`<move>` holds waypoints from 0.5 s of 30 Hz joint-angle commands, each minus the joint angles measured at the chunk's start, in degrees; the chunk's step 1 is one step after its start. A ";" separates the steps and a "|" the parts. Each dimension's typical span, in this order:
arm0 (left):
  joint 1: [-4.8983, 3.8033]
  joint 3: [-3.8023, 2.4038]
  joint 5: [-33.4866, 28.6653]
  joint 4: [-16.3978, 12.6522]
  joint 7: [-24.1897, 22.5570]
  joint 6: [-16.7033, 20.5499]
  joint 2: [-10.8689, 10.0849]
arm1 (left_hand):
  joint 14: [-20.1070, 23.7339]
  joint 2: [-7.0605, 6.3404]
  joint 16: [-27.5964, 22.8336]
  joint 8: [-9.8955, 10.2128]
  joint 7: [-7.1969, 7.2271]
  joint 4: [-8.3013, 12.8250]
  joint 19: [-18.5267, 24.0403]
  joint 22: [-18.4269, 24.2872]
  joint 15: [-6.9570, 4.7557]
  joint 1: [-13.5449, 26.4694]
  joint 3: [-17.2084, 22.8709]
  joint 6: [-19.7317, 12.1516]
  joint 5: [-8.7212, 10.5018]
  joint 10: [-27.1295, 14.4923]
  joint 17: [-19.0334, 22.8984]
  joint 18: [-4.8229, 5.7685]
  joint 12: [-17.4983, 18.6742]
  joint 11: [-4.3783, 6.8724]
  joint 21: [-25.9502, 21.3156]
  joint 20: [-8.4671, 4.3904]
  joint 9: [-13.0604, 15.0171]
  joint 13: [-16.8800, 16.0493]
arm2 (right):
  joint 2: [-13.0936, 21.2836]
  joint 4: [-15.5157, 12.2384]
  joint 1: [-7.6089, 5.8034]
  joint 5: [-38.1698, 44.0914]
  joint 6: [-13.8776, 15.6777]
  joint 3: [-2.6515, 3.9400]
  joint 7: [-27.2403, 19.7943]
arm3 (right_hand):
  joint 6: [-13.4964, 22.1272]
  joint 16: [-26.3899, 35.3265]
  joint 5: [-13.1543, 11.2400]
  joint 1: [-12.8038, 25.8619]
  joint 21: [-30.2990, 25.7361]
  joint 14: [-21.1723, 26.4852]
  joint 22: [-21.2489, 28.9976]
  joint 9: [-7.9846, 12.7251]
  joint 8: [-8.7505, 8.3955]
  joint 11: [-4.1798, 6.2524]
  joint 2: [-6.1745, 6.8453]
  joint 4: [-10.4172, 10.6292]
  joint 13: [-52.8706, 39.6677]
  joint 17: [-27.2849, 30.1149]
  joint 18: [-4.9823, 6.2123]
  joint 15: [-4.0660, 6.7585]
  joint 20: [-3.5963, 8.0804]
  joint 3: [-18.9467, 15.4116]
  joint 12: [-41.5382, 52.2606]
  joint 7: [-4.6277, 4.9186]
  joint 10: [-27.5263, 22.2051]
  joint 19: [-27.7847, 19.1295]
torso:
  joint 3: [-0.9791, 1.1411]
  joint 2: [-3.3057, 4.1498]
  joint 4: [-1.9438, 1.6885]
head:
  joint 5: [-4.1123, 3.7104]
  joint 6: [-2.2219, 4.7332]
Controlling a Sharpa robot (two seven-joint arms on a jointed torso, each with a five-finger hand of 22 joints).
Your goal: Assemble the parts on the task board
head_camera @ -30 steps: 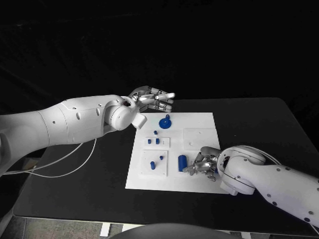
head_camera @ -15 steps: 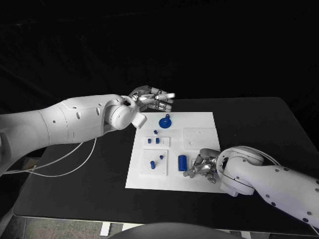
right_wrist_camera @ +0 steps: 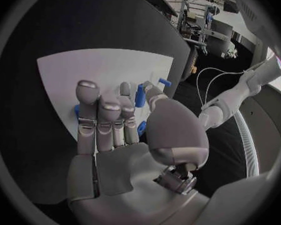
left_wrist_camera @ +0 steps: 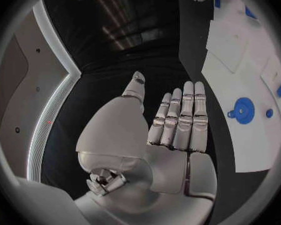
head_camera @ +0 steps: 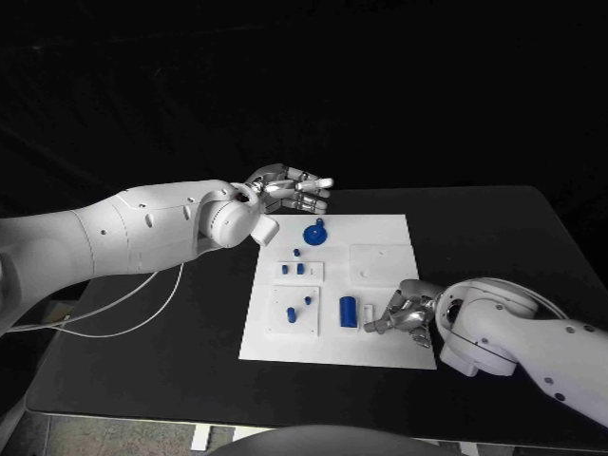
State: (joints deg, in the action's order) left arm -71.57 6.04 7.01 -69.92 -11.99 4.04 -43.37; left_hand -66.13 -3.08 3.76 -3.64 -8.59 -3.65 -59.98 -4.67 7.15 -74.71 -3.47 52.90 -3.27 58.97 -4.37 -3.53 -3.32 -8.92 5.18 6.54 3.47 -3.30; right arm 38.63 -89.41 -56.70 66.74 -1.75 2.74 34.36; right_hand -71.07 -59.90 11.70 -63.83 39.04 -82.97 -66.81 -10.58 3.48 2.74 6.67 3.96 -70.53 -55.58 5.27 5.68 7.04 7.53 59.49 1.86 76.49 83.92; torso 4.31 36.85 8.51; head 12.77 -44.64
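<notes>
One black table (head_camera: pixel 509 237), one white task board (head_camera: pixel 387 237) mid-table. Two hands: left hand (head_camera: pixel 288 188) off the board's far left corner, fingers together, empty; right hand (head_camera: pixel 403 312) over the near right, fingers loosely apart, empty. Blue cylinder (head_camera: pixel 348 311) just beside it; blue disc (head_camera: pixel 315 231) at far end. Dark backdrop.

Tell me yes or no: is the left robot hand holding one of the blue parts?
No. The left robot hand is open and empty, fingers straight, off the task board edge.
</notes>
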 commanded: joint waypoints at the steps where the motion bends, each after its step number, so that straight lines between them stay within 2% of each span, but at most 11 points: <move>1: -0.05 -0.03 0.26 -0.18 -0.37 -0.47 -0.14 | 0.00 0.54 -0.13 0.08 -0.06 0.40 -0.03 0.05 0.29 -0.13 0.06 0.67 -0.24 0.13 -0.07 -0.37 -0.21 -0.03 0.39 0.19 -0.01 -0.07 | 2.29 -1.81 -0.11 -2.26 0.77 1.66 -4.01 | 1.90 0.31 -0.30 -0.49 -0.24 0.10 0.13 0.30 0.14 -0.53 -0.16 0.23 -1.56 0.03 -0.70 -0.04 -0.09 -0.39 2.09 0.75 0.36 2.81 | -0.04 -0.03 0.26 | -0.04 0.11; 3: -0.05 -0.02 0.27 -0.29 -0.50 -0.28 -0.31 | -0.16 0.62 -0.13 0.05 -0.05 0.52 -0.07 0.05 0.23 -0.14 -0.02 1.12 -0.26 0.62 -0.09 -0.34 -0.22 0.10 0.42 0.14 0.01 -0.07 | 3.84 -2.08 -0.35 -3.42 1.61 2.86 -5.74 | 1.77 1.11 -1.46 -1.23 -0.96 0.35 0.44 0.28 0.15 -0.59 -1.52 -0.71 -1.53 0.76 -0.70 -0.11 -0.23 -0.37 1.98 0.71 0.23 2.55 | -0.04 0.00 0.32 | -0.30 0.38; 5: -0.05 -0.02 0.28 -0.41 -0.68 -0.11 -0.45 | -0.16 0.64 -0.14 0.01 -0.06 0.57 -0.09 0.04 0.22 -0.15 -0.05 1.43 -0.27 0.71 -0.09 -0.33 -0.22 0.13 0.43 0.12 0.03 -0.07 | 4.96 -1.99 -0.63 -4.06 2.28 3.62 -6.52 | 1.44 2.65 -0.12 -2.13 -3.01 0.48 1.46 0.24 0.18 -0.60 -2.24 -2.05 -0.68 2.14 -0.74 -0.22 -0.38 -0.05 0.77 0.49 -0.26 2.39 | -0.09 -0.02 0.41 | -0.39 0.51; 6: -0.05 -0.02 0.27 -0.50 -0.95 0.07 -0.56 | -0.12 0.90 -0.13 0.03 0.11 0.77 -0.08 0.05 0.21 -0.14 -0.18 3.04 -0.28 0.81 -0.06 -0.28 -0.19 0.18 0.43 0.10 0.06 -0.07 | 5.89 -1.85 -0.81 -4.40 2.46 4.30 -6.77 | 1.55 2.71 0.17 -1.92 -3.16 0.25 1.61 0.34 0.16 -0.59 -2.86 -3.19 -0.56 2.13 -0.81 -0.15 -0.28 -0.41 0.75 0.53 -0.16 2.59 | -0.10 -0.02 0.54 | -0.42 0.69; 11: -0.05 -0.02 0.13 -0.68 -1.67 0.43 -0.83 | 0.14 1.32 -0.15 -0.05 0.21 1.39 -0.11 0.06 0.26 -0.22 -0.51 4.04 -0.33 0.89 0.01 -0.31 -0.21 0.25 0.44 0.11 0.13 -0.07 | 8.24 -1.29 -1.13 -4.07 2.12 5.59 -6.40 | 2.08 1.34 -0.29 -1.65 -1.77 0.06 0.91 0.87 0.15 -0.59 -4.18 -5.46 -1.46 0.70 -0.77 -0.18 -0.27 -0.82 2.22 0.70 0.30 2.76 | -0.06 -0.10 0.67 | -0.47 0.85; 15: -0.05 -0.02 0.04 -0.72 -1.95 0.60 -1.04 | 0.15 1.62 -0.14 -0.04 0.17 1.82 0.01 0.09 0.27 -0.14 -0.79 4.09 -0.31 1.05 0.02 -0.29 -0.20 0.26 0.37 0.15 0.12 -0.07 | 9.36 -0.84 -1.23 -2.19 0.99 6.04 -4.90 | 1.77 0.49 -1.56 -1.65 -0.74 0.04 0.30 0.71 0.14 -0.48 -4.88 -6.60 -2.42 -0.17 -0.78 -0.15 -0.22 -0.89 3.46 0.53 0.64 2.77 | 0.02 -0.20 0.79 | -0.47 0.94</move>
State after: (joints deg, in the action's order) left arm -71.56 6.05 7.10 -70.47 -12.54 4.28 -44.39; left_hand -66.13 -2.10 3.76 -3.64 -8.37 -2.15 -59.98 -4.67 7.15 -74.93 -4.34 56.60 -3.27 59.59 -4.37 -3.52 -3.32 -8.72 5.41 6.54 3.53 -3.30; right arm 47.93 -90.28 -57.93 63.67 0.00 8.76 29.70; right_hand -69.04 -59.14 10.25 -65.56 38.09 -82.78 -66.42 -9.78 3.48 2.36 2.32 -2.41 -72.83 -55.63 5.27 5.49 7.04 6.60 62.73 2.65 76.69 83.92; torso 4.25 36.73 9.18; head 12.27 -43.75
